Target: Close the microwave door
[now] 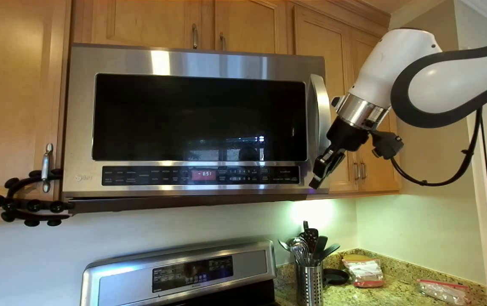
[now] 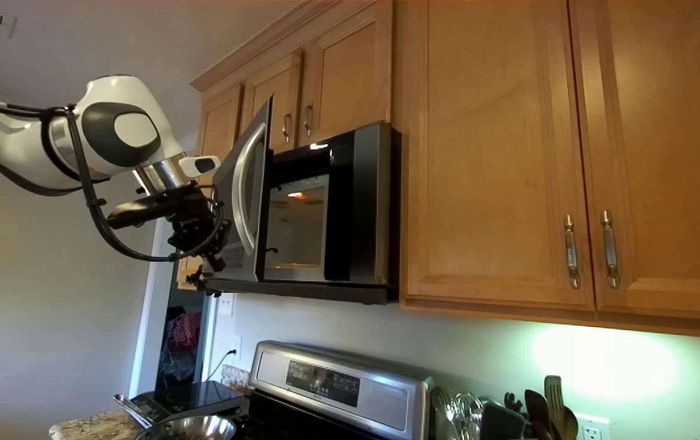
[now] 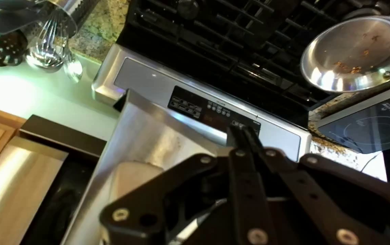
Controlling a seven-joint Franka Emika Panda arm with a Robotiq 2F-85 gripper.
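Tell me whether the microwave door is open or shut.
Open. In an exterior view, the microwave door stands swung out from the microwave, and the wrist view shows a gap between them.

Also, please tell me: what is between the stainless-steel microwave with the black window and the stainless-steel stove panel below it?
A stretch of pale wall lies there, as both exterior views show.

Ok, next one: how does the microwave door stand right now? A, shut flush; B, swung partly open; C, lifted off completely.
B: in an exterior view, the microwave door stands out at an angle, with a gap between its handle side and the microwave.
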